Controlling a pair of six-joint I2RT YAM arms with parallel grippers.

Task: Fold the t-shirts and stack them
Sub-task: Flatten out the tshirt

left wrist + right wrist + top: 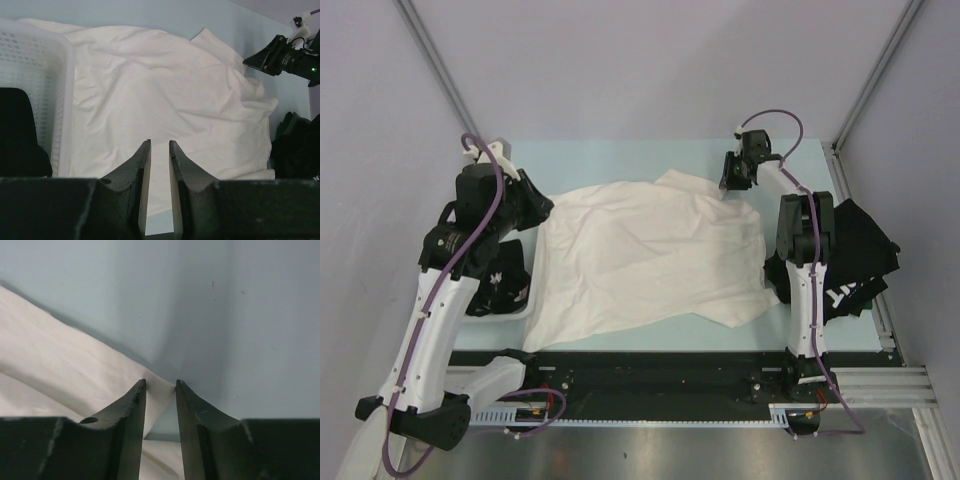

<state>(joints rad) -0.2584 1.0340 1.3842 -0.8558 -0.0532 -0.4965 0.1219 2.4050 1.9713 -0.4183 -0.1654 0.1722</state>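
A cream-white t-shirt [650,255] lies spread and rumpled across the middle of the table, print side hidden. My left gripper [542,205] hangs over its left edge. In the left wrist view the jaws [160,142] stand narrowly open above the cloth [165,90], nothing between them. My right gripper [728,185] is at the shirt's far right corner. In the right wrist view its jaws [160,382] stand apart, with that corner of the cloth [60,365] lying between the fingertips. Black t-shirts [860,255] lie in a heap at the right.
A white mesh basket [515,310] sits left of the shirt with a black printed t-shirt [505,285] in it. The pale blue table [620,160] ends at grey walls at the back and sides. The right arm stretches between the cream shirt and the black heap.
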